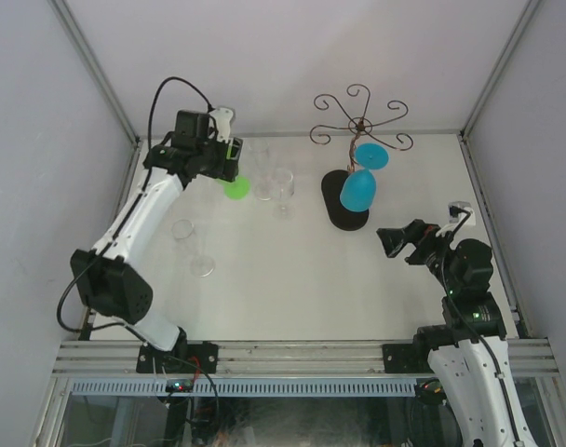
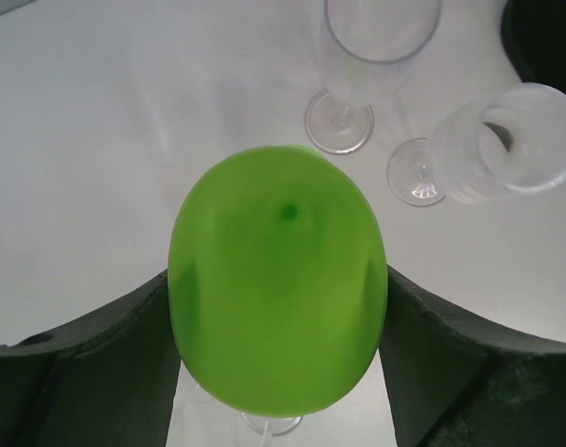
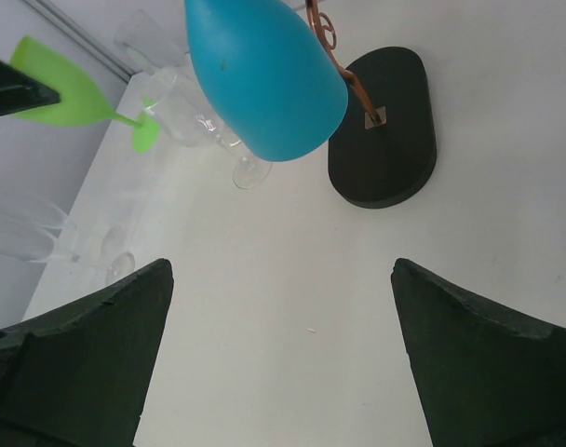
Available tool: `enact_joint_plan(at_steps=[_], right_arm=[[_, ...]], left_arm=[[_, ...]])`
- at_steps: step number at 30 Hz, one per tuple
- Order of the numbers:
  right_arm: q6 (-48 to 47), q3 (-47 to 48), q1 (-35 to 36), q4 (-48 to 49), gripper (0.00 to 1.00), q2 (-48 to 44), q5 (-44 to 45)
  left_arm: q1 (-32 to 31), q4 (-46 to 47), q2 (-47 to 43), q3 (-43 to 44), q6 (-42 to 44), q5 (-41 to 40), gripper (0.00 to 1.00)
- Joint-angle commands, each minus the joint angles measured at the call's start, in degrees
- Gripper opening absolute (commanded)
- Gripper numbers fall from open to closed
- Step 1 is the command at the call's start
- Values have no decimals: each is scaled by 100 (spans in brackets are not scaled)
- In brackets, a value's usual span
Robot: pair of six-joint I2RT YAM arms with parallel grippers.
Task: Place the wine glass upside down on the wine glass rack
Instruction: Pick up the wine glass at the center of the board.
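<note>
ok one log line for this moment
left gripper: jaws flank green glass bowl, grip unclear | right gripper: open, empty | blue glass: inverted on rack

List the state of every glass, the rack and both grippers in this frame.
left gripper, jaws flanking the bowl of the green wine glass, grip unclear
right gripper, open, empty
green wine glass, upright, not yet on the rack
blue wine glass, hanging upside down on the rack
wine glass rack, standing upright, one glass hung
clear glasses, standing upright
</note>
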Motion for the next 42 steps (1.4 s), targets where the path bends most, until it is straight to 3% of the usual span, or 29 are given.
enact_joint_plan(at_steps=[1,11,20,30,38,42], right_arm=[[615,174,-74,-147,100,-57,168],[118,182,-188,-322,100,67,-757],[718,153,-90,240,100,-118,-1162],[1120,183,1400,578,100,7,-330],[1576,102,3761,1586,100,221,1941],[1532,21,4551,2400,97,401,2714]], left_arm=[[-43,139,-1022,-490,-172,-57,71],[-160,390,-2692,-1275,-330,21,64],[-209,443,-3619,-1407,-379,605,61],[-984,234,-3898,-1203,-342,564,58],[-2045,274,-3892,-1016,-498,289,54],[-2526,389,-3831,-1079,-622,203,56]])
